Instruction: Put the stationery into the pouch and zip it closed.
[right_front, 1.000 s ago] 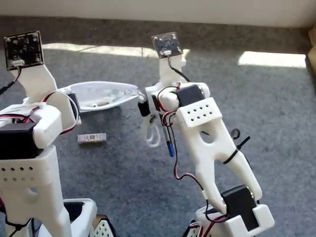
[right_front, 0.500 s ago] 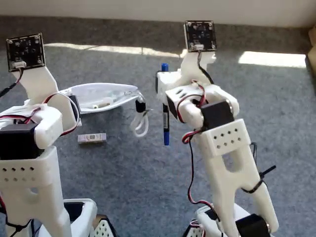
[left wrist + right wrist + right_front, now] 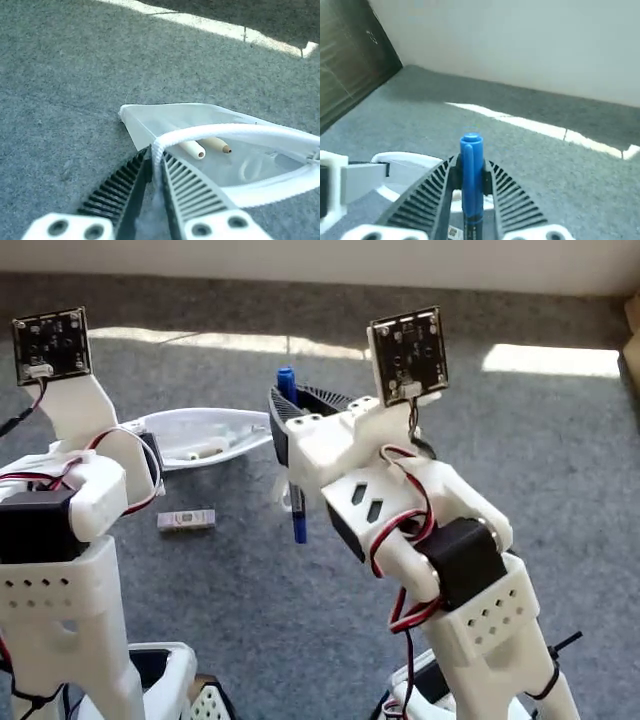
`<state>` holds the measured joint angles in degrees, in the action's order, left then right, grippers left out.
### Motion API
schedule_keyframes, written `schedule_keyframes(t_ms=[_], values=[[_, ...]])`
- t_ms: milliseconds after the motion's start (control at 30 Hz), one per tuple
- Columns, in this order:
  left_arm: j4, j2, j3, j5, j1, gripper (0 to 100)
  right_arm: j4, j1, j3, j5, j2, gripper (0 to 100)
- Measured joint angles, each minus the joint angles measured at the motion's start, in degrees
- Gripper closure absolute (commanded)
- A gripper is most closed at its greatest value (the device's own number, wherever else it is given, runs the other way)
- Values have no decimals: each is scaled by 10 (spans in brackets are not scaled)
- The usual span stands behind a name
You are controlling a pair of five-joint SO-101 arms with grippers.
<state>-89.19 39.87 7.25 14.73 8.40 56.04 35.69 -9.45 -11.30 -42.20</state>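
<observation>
Right gripper (image 3: 471,164) is clamped on the blue pen (image 3: 471,172), with the ribbed fingers shut against the barrel. The cap stands above the fingertips and the rest hangs below them. Over the last second the arm has risen from low over the carpet (image 3: 560,440), where the pen tip hung close to the pile. It has then swung across toward the pouch (image 3: 210,416). In the high view the right fingertips now sit over the pouch end farthest from the left fingers; how high above it I cannot tell. The pen appears not to have slipped in the grip during the swing. Left gripper (image 3: 156,154) is unchanged, its fingers all but closed and pinching the pouch's white rim between the tips. The mouth gapes just beyond those tips, and the pouch lies where it lay a second ago. Two cream sticks (image 3: 200,148) are already inside, just past the left fingertips. A small block (image 3: 186,519) stays on the carpet, apart from both sets of fingers. My reading is that the pen pick-up is done and the carry is nearly over. Held upright, the pen would likely catch the rim, so it needs tipping toward the opening before release. The block is still to fetch and the zip has not been started.
</observation>
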Motion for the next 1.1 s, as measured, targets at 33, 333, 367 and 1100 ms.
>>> schedule_keyframes(t_ms=[33,333,367,1100], values=[[0,0,0,0,0,993,-15,1,0,0,-3,994],[0,0,0,0,0,993,-173,4,0,0,-4,994],[0,0,0,0,0,993,-184,4,0,0,-4,994],[0,0,0,0,1,993,-713,66,-324,9,-4,994]])
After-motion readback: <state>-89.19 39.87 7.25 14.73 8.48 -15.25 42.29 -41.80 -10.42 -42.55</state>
